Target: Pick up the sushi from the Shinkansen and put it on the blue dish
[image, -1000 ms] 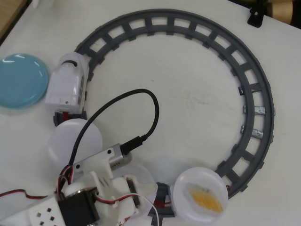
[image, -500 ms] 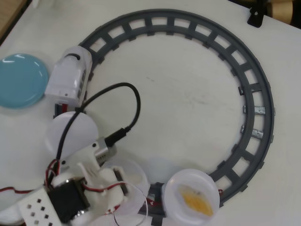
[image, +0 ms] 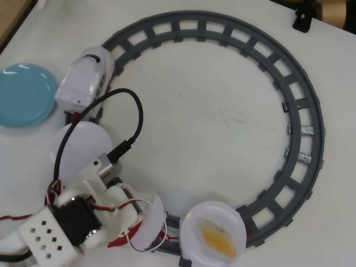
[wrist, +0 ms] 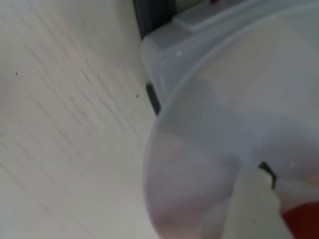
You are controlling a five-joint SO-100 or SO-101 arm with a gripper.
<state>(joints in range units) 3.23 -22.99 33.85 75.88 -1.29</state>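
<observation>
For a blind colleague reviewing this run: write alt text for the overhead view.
A white robot arm's gripper reaches over a round white plate at the bottom left, red showing beneath it. A white toy bullet train rides a grey circular track, a light-blue round dish sits left, and a yellow-orange sushi piece rides another plate.

Shinkansen [image: 84, 84] right of blue dish [image: 25, 94], sushi [image: 118, 242] seemingly on plate [image: 149, 222]

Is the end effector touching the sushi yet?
Cannot tell. In the wrist view the end effector is over a plate, but blur hides any contact; overhead, the arm covers it.
</observation>
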